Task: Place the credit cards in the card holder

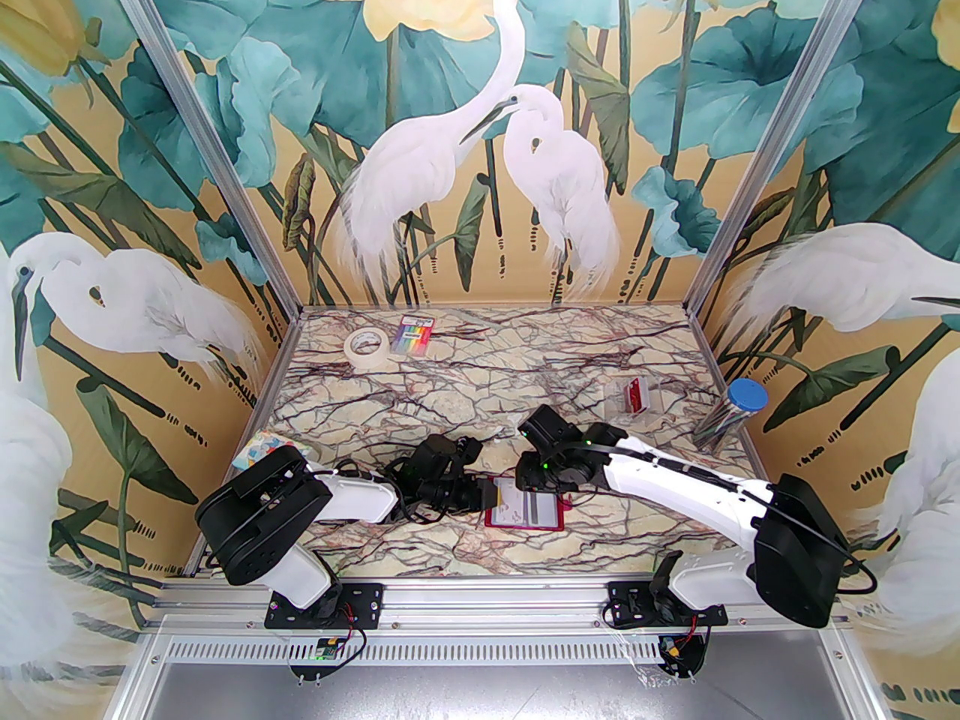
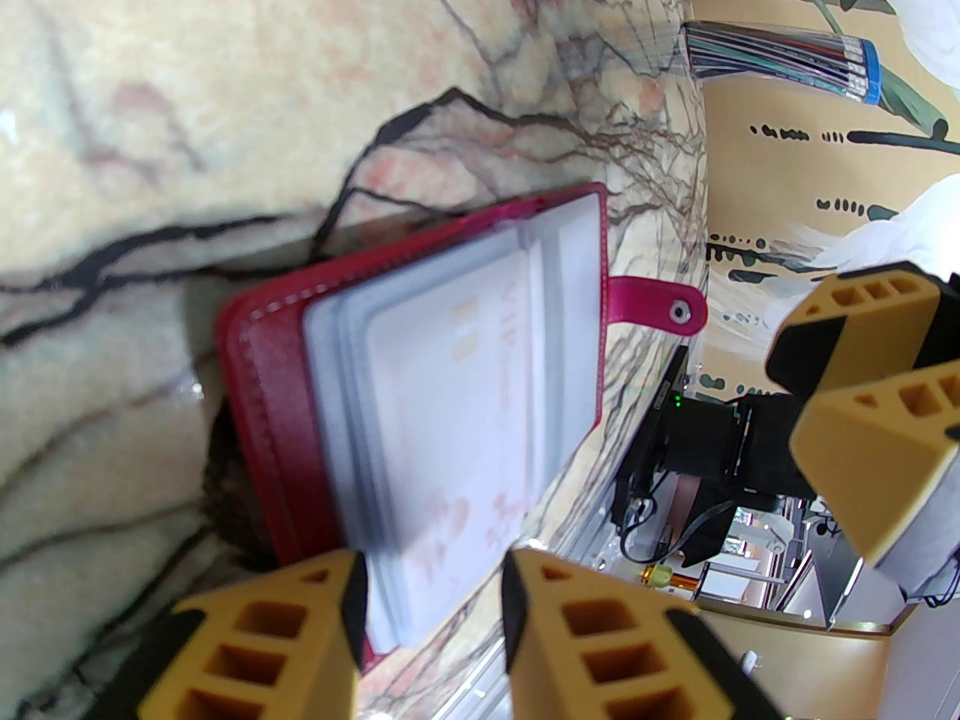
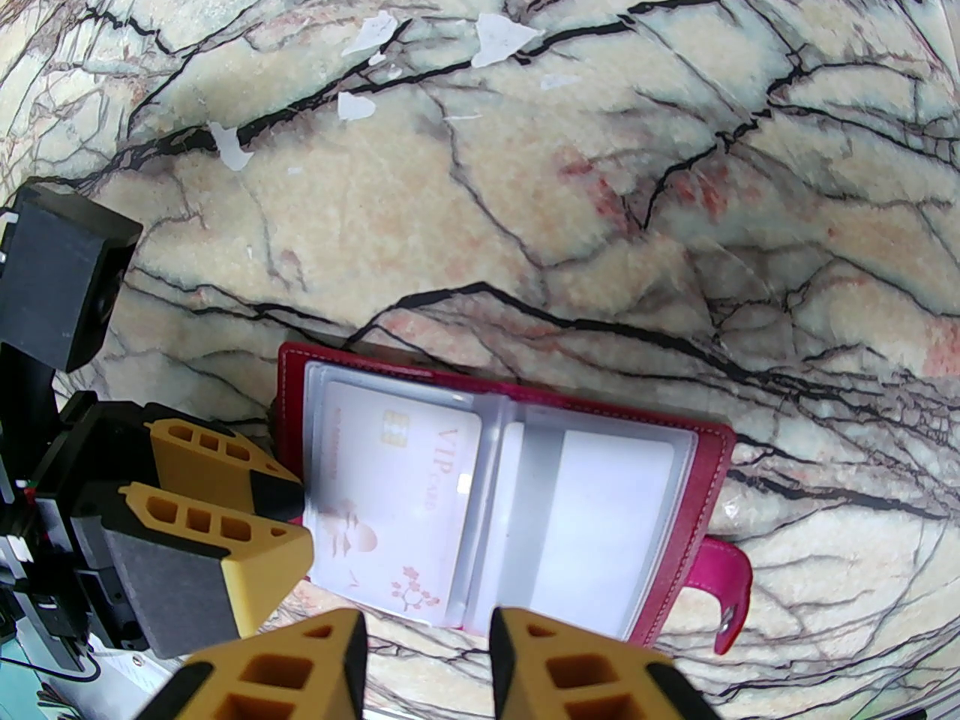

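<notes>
Lying open near the front of the veined marble table (image 3: 480, 177), the dark red leather-look card holder (image 3: 705, 469) shows a pale VIP credit card (image 3: 405, 492) in a clear sleeve (image 3: 540, 439). At its edge the left gripper (image 2: 435, 574) straddles it with fingers (image 2: 285, 627) parted, grip unclear; the right gripper (image 3: 427, 627) hovers nearby, released, empty.

The left gripper (image 1: 484, 493) covers the left edge of the dark red leather-look folding wallet (image 1: 525, 511). Whether its fingers (image 3: 225, 447) pinch the wallet's clear plastic sleeves (image 2: 337, 417), I can't tell; up close they blur. The small clear plastic case (image 1: 630, 400) holds something too small to tell.
</notes>
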`<state>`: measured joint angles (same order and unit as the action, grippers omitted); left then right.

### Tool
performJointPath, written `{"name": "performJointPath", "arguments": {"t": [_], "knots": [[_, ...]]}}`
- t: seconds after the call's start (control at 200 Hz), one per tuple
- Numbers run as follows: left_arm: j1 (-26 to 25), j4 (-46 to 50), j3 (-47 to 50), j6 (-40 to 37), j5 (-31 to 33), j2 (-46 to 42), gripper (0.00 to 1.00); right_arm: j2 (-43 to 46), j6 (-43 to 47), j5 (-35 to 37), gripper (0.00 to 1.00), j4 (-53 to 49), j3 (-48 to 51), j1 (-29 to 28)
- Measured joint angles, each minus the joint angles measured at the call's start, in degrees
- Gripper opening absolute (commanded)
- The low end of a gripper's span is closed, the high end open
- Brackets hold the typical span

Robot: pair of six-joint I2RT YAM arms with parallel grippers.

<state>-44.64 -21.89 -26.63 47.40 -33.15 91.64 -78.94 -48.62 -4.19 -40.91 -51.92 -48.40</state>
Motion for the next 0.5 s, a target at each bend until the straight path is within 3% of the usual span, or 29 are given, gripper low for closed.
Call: {"name": "performJointPath", "arguments": {"t": [0.5], "knots": [[0.0,-0.63,0.28,0.02,0.0,0.0,0.36,-4.94,-1.79,-0.07,0.33,2.97,0.72,-1.18]]}}
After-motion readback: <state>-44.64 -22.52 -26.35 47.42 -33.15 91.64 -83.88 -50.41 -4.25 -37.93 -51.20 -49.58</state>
